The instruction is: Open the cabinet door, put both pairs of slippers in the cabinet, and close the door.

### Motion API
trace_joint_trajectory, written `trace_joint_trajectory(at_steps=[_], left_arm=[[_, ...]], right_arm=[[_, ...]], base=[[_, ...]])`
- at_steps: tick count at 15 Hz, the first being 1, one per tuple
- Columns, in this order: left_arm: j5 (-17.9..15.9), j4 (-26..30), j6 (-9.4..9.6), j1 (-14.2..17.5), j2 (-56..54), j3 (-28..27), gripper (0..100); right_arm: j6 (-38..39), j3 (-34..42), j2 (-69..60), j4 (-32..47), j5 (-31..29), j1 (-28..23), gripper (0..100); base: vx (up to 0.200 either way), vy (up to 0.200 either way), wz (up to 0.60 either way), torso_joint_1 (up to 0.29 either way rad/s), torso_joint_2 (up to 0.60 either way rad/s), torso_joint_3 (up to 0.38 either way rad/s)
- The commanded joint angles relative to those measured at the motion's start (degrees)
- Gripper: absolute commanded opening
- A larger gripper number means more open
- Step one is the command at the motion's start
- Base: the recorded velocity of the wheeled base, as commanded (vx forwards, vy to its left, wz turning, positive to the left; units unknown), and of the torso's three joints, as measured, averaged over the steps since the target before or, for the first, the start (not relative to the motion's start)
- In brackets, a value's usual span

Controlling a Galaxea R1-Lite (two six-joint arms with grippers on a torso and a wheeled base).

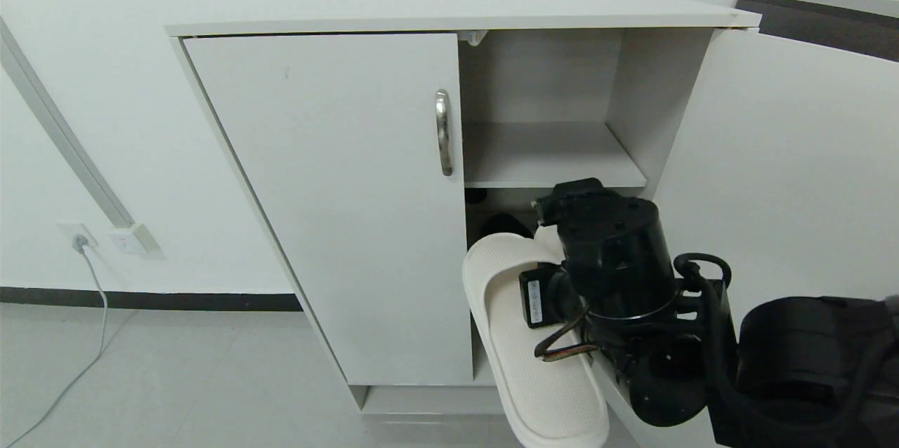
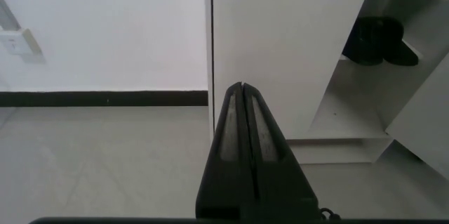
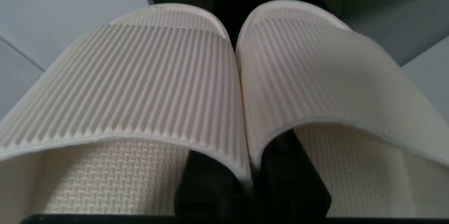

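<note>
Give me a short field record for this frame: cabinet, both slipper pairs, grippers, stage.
Cabinet: white two-door cabinet; left door shut, right door open.
Black pair: black slippers inside, under the upper shelf.
Cream pair: cream ribbed rubber slippers, clamped in right gripper before the opening.
Left gripper: shut, empty, low near cabinet.
Stage: cream pair not yet in.

We lose the jaws under the straps of the cream slippers (image 3: 175, 76). In the head view the right arm (image 1: 618, 272) covers one slipper and the bottom edge clips the other's near end; we barely glimpse the black slippers (image 1: 502, 225) behind.
</note>
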Motion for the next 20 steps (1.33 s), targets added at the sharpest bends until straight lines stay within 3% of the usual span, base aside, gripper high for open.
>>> trace_joint_trajectory(at_steps=[1, 11, 20], left_arm=[[0.0, 0.01, -0.02, -0.01, 0.08, -0.01, 0], [0.09, 0.01, 0.07, -0.01, 0.08, -0.01, 0], [0.0, 0.01, 0.07, -0.01, 0.17, -0.01, 0]], right_arm=[[3.73, -8.27, 0.08, 7.02, -4.0, 0.19, 0], [-0.93, -13.46, 2.27, 8.43, -7.25, -5.44, 0], [-2.6, -14.25, 2.89, 7.46, -8.22, -5.88, 0]], base=[[0.0, 0.0, 0.0, 0.0, 0.0, 0.0], [0.0, 0.0, 0.0, 0.0, 0.0, 0.0], [0.022, 0.0, 0.0, -0.001, 0.0, 0.0]])
